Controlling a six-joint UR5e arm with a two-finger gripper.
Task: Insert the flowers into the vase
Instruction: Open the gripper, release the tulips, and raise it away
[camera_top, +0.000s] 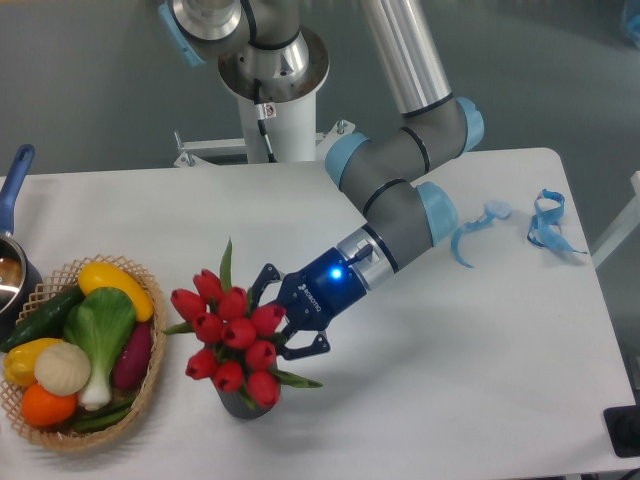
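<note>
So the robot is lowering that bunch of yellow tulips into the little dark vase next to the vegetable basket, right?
Nearly: the camera view shows the tulips are red, not yellow. The rest holds: the gripper holds them over the dark vase, which stands beside the vegetable basket.

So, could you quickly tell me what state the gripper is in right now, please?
Gripper: closed on the stems of the red tulip bunch, which sits over the dark grey vase.
</note>
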